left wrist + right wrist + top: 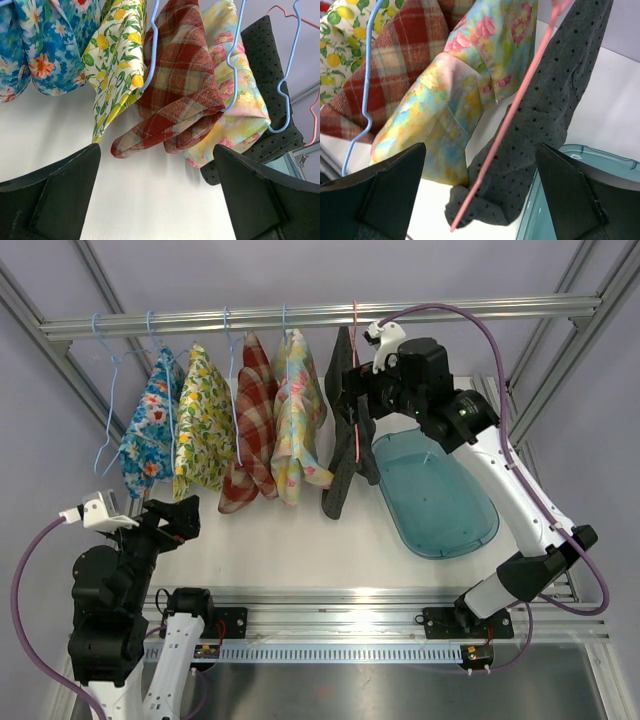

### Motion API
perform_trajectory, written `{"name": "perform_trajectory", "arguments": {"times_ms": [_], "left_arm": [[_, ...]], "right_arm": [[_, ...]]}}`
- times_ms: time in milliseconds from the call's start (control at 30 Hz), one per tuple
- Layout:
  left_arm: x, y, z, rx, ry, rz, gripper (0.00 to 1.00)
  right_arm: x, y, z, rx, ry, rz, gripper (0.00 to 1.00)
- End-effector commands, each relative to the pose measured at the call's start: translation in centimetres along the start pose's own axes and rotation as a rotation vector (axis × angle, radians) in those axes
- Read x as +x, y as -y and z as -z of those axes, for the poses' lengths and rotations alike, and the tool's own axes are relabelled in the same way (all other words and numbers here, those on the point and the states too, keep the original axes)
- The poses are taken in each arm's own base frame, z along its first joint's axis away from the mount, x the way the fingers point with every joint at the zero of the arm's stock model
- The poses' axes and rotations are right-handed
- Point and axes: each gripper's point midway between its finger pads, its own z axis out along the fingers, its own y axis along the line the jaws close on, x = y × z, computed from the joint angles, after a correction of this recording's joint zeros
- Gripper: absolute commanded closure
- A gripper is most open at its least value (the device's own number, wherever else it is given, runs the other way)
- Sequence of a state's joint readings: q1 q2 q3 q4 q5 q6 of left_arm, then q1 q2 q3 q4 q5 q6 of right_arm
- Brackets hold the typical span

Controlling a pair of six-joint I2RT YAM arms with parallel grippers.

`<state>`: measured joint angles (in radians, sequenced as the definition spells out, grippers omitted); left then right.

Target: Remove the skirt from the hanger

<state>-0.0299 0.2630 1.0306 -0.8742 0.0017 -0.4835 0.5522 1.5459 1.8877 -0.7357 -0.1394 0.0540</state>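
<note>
White table [300, 555] fills the overhead view, with a metal rail [300, 315] across its far side carrying a row of hung skirts, and a teal bin [440, 505] on the right. The rightmost garment, a dark dotted skirt [338, 490] on a pink hanger [354, 325], is by my judgement the one meant. The right gripper [355, 410] sits just beside its upper part, while the left gripper [175, 518] waits low at the near left, well apart from it. The skirt hangs straight down from the rail, long axis vertical. From the left wrist, that gripper's fingers [55, 200] stand wide apart with nothing between them. A plaid skirt [175, 90] hangs ahead, and the dark one is off to the right. From the right wrist, the fingers [570, 200] are likewise spread and empty. The dotted skirt and its pink wire hang in line with the gap ahead, with a pastel floral skirt [455, 110] against its left side. How the cloth is fastened to the hanger I cannot make out; it may simply be draped. The right arm is the nearer, so pinching the cloth and drawing it down and away looks like the move.
</note>
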Motion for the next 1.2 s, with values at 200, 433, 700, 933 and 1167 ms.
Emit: {"name": "perform_trajectory", "arguments": {"times_ms": [200, 433, 700, 933, 1167], "left_arm": [[0.6, 0.9, -0.9, 0.059, 0.003, 0.059, 0.01], [1.0, 0.8, -1.2, 0.056, -0.021, 0.041, 0.01], [0.5, 1.9, -1.4, 0.112, -0.011, 0.033, 0.01], [-0.3, 3.4, -1.7, 0.191, 0.009, -0.002, 0.01], [-0.3, 7.2, -1.8, 0.410, -0.023, -0.048, 0.01]], "right_arm": [[-1.8, 2.8, -2.5, 0.249, 0.115, -0.058, 0.46], [-2.4, 2.2, -2.3, 0.215, 0.124, -0.028, 1.00], [-11.6, -0.1, 4.1, 0.135, 0.433, 0.006, 1.00], [-11.8, -1.1, 7.0, 0.090, 0.478, -0.008, 1.00], [-6.9, -1.6, 8.4, 0.040, 0.391, 0.002, 1.00]]}}
